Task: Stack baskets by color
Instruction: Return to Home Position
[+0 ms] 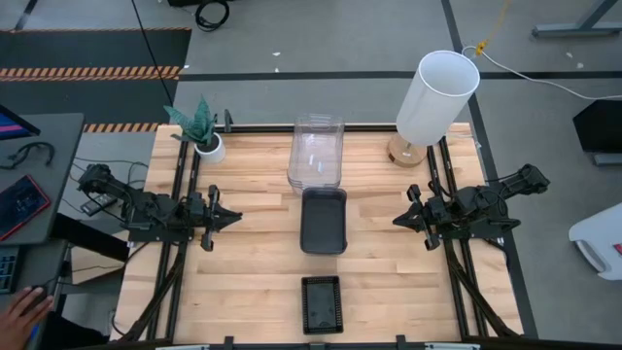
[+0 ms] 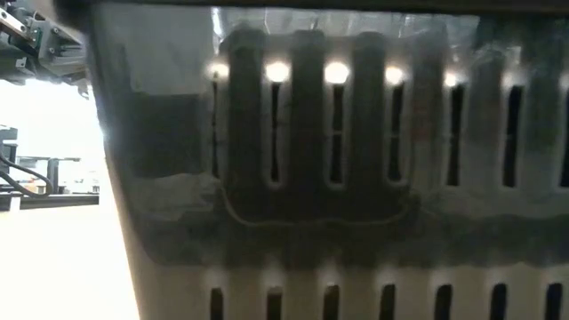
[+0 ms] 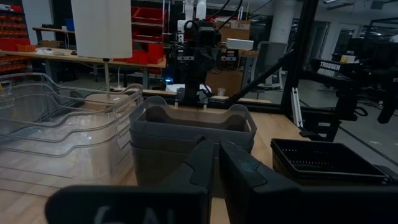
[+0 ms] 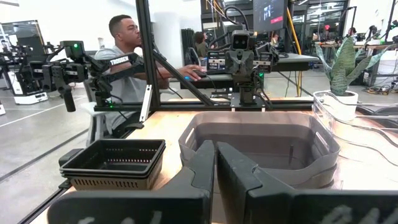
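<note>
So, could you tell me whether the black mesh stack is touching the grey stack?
Apart. The high view shows bare tabletop between the black mesh stack and the grey stack.

The left arm [image 1: 146, 206] is folded low on its own side, with the left gripper [image 1: 231, 216] levelled and pointed inward, and the right arm [image 1: 481, 206] is mirrored opposite it, well apart, with the right gripper [image 1: 400, 221] aimed back toward the left one. In the left wrist view the left gripper's dark fingers [image 3: 199, 167] are seen pressed together, only a thin seam being left between them. The right gripper's fingers [image 4: 202, 165] are seen closed likewise in the right wrist view.
</note>
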